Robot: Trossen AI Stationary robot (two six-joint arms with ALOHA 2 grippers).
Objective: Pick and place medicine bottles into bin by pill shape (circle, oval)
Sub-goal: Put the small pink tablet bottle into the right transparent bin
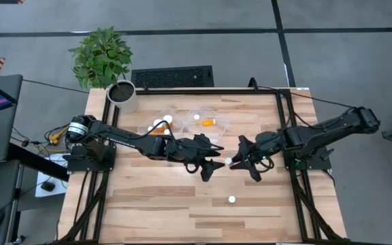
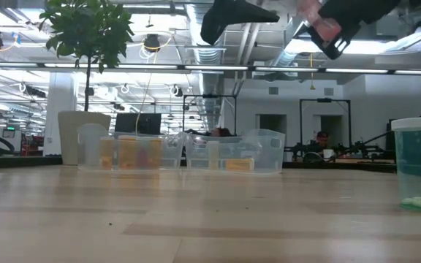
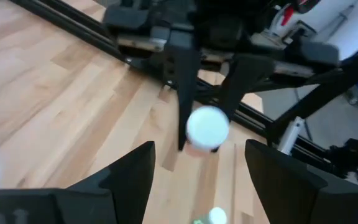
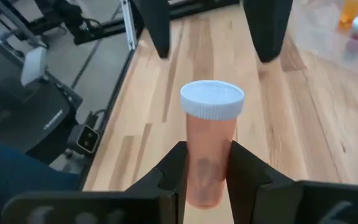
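While the wooden table (image 1: 182,211) carries everything, both dark arms reach toward its middle, the left arm (image 1: 128,138) from one side and the right arm (image 1: 325,129) from the other. At the table's far edge stand a potted plant (image 1: 107,64) and two clear trays (image 1: 209,124), each with orange medicine bottles inside (image 1: 209,122). The left pincer (image 1: 213,165) hangs above the table with its fingers spread wide and nothing between them, facing the right one. The right pincer (image 1: 240,162) is raised off the table and pinches a medicine bottle (image 4: 211,140) by its orange body, the white cap (image 4: 212,99) pointing toward the left pincer. Nearer the front, another white-capped bottle (image 1: 231,200) stands alone on the wood, well apart from both pincers.
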